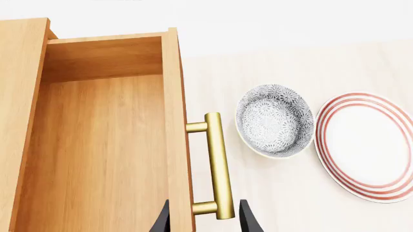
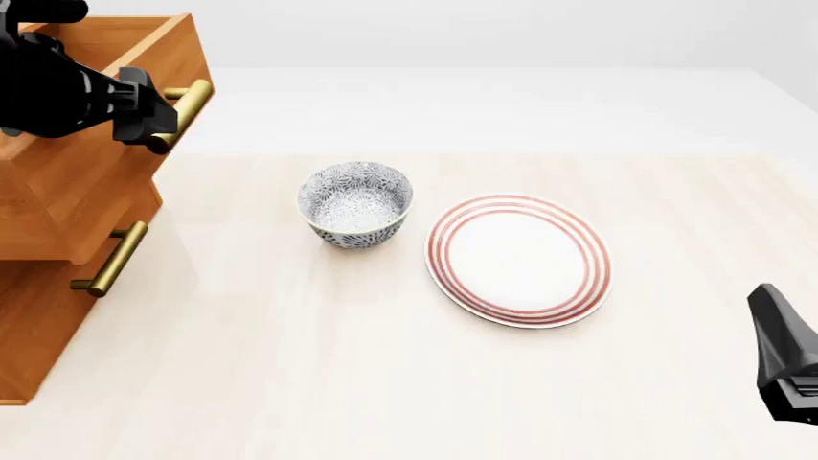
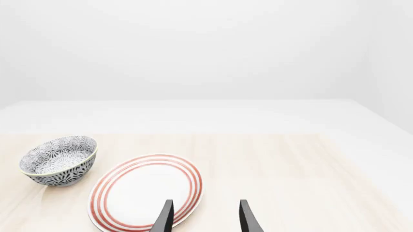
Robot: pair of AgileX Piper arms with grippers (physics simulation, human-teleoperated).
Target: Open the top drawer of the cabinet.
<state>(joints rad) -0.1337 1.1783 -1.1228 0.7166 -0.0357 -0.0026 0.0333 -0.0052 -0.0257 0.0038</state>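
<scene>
Left wrist view: top drawer [image 1: 96, 140] fills frame left, pulled out, inside bare. Left gripper [image 1: 205, 220] straddles the handle [image 1: 218, 166] at its lower end; contact unclear, can't tell if clamped. Off-centre hold, may slip off.

Front view: cabinet [image 2: 71, 230] upper left; handle's long axis runs diagonally.

Right wrist view: right gripper [image 3: 205, 220] open, over bare table right of plate [image 3: 145, 193].

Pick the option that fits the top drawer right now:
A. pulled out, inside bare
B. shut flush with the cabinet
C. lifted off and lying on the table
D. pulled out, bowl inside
A: the left wrist view looks down into the top drawer, pulled out and bare wood inside, while the bowl sits on the table beside the plate.
</scene>
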